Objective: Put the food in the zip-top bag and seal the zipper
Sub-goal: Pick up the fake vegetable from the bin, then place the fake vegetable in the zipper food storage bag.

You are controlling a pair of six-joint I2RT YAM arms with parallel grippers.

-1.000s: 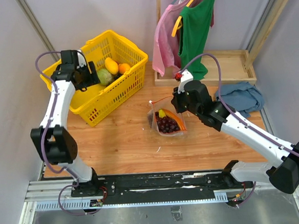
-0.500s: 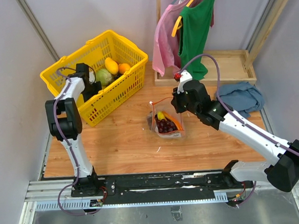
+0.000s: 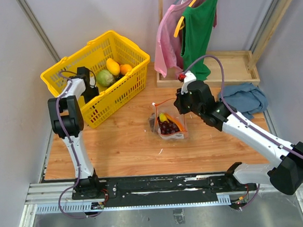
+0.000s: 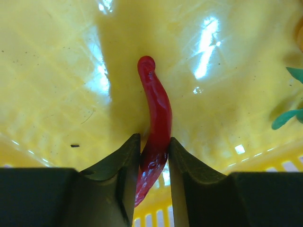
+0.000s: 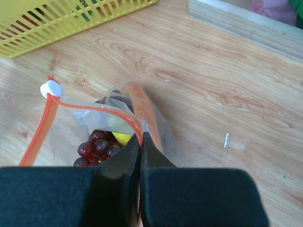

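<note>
1. Left jaws, down in the basket (image 3: 124, 89) at the counter's (image 3: 125, 144) far-left corner, nip the chili (image 4: 156, 113); cabbage (image 3: 105, 78) beside.
2. Right jaws pinch the zipper (image 5: 94, 108) of the bag (image 5: 68, 128), mid-counter; grapes (image 5: 97, 144) inside.

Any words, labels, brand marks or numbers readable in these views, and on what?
No readable text in any view.
The zip-top bag: its white tab shows no print.
The yellow basket and the red chili: no markings visible.
</note>
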